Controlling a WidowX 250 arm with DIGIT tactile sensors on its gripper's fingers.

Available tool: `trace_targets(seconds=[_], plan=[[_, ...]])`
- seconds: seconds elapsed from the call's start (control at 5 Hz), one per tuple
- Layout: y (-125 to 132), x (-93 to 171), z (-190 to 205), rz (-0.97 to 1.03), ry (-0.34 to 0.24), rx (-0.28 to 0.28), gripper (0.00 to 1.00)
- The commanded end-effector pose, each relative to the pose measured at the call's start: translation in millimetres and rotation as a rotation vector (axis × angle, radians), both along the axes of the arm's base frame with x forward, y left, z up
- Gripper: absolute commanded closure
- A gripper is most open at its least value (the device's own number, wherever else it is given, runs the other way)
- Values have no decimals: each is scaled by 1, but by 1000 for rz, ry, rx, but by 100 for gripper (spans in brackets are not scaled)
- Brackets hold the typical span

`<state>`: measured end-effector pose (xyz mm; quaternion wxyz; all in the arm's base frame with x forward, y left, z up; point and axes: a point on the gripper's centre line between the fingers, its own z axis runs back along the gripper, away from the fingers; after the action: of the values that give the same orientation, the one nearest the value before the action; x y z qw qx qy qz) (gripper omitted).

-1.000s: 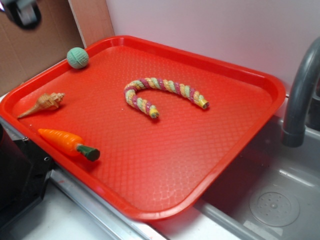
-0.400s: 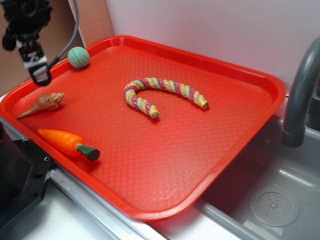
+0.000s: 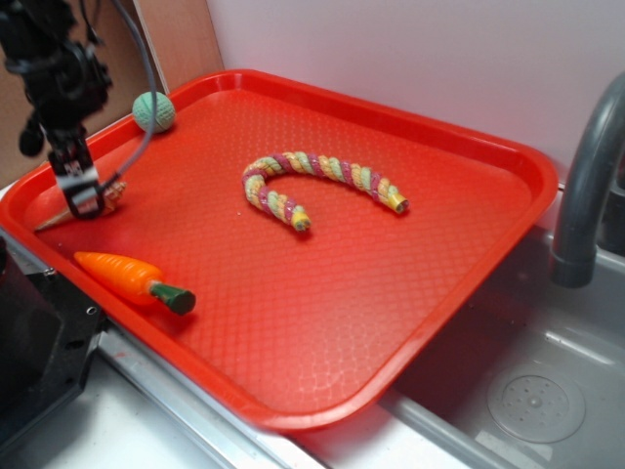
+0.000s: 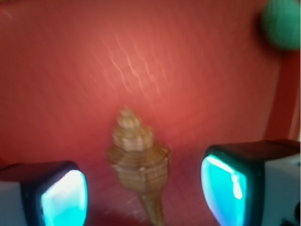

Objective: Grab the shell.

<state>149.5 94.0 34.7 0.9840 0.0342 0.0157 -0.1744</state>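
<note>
The shell (image 4: pixel 137 157) is a small tan spiral conch with a thin pointed tail. It lies on the red tray (image 3: pixel 410 293) near the left rim. In the exterior view most of it is hidden behind the gripper; only its tail (image 3: pixel 49 221) and a bit of whorl show. My gripper (image 3: pixel 86 200) is low over the shell. In the wrist view the gripper (image 4: pixel 143 195) is open, and the shell lies between the two glowing cyan pads (image 4: pixel 63 197), apart from both.
An orange toy carrot (image 3: pixel 127 277) with a green stem lies at the tray's front left edge. A green ball (image 3: pixel 153 111) sits at the far left corner. A striped rope candy cane (image 3: pixel 317 183) lies mid-tray. A grey faucet (image 3: pixel 586 186) and sink are at the right.
My gripper has come down from the upper left and now sits low over the shell, covering most of it in the exterior view. Nothing on the tray has moved.
</note>
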Motion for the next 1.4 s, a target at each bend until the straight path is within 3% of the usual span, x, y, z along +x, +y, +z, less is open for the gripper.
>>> trace_targets(seconds=[0.0,0.2,0.6,0.8,1.0,1.2], plan=[[9,3,-20,14,64,33,6],[3,4,-13,42,33,34,100],[-20,21,62,125,-107,123,100],[-43,38,114,221,-161,87,100],[-67,49,145,355,-161,69,100],[-82,51,161,454,-135,-20,100]])
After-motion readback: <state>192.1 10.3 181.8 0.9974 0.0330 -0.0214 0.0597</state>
